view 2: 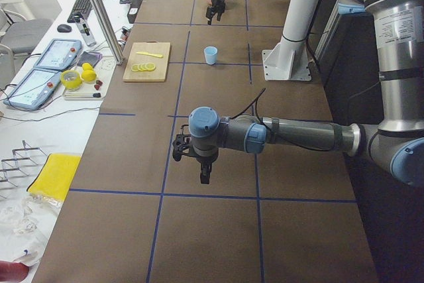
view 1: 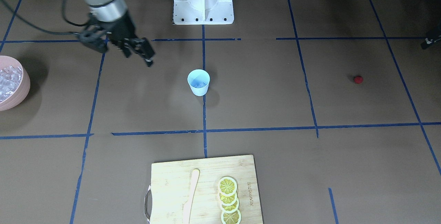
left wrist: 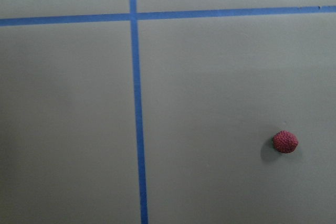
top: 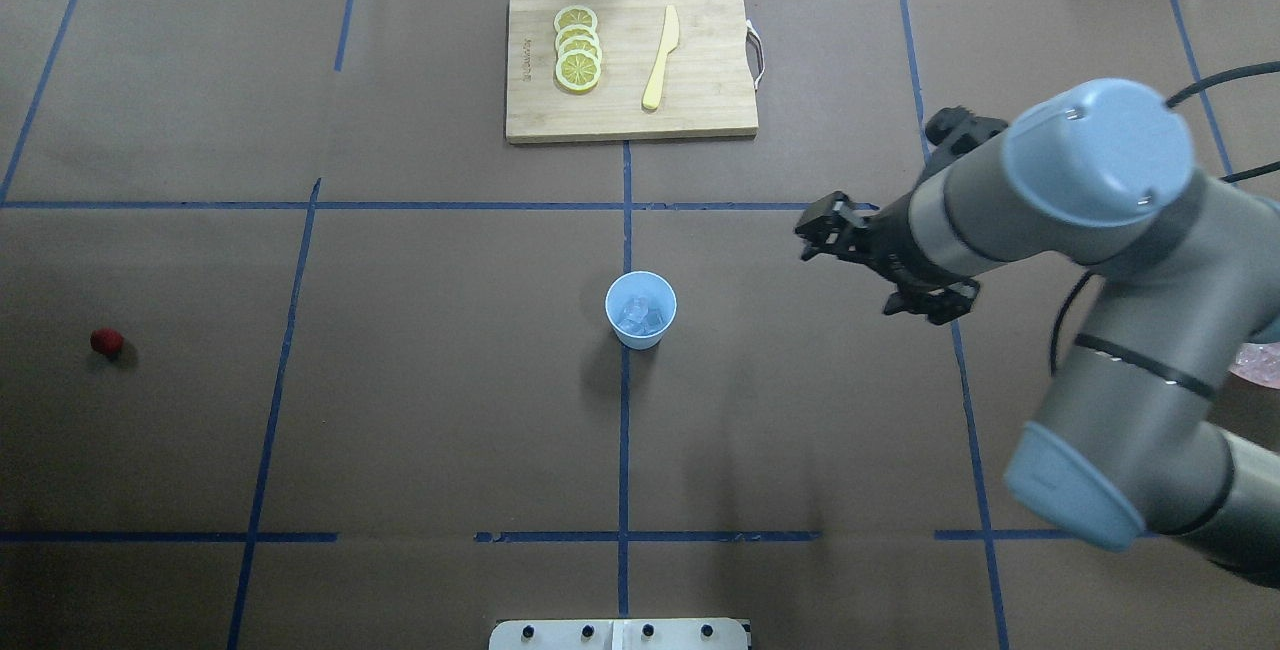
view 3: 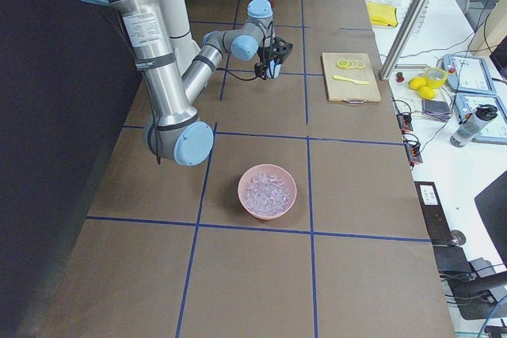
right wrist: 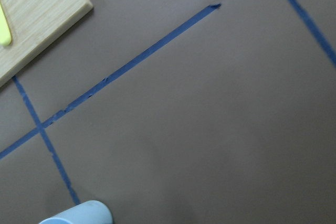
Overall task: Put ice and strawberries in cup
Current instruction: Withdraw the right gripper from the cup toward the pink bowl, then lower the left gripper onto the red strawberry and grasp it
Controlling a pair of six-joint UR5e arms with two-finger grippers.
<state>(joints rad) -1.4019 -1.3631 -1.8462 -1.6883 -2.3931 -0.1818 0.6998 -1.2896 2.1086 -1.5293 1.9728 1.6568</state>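
The cup (top: 641, 310) stands upright at the table's centre, on a blue tape line (top: 625, 430), with ice (top: 638, 313) cubes inside. The strawberry (top: 106, 341) lies on the bare table far to the robot's left, well apart from the cup. The right gripper (top: 812, 230) hovers to the cup's right, jaws apart and holding nothing. The left gripper (view 2: 205, 178) hangs above the table; whether its jaws are apart or together cannot be told. A pink bowl (view 3: 268, 214) holds more ice.

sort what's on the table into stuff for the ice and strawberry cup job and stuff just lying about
For the job: cup, ice in the pink bowl, strawberry.
Lying about: cutting board, lemon slices, yellow knife.
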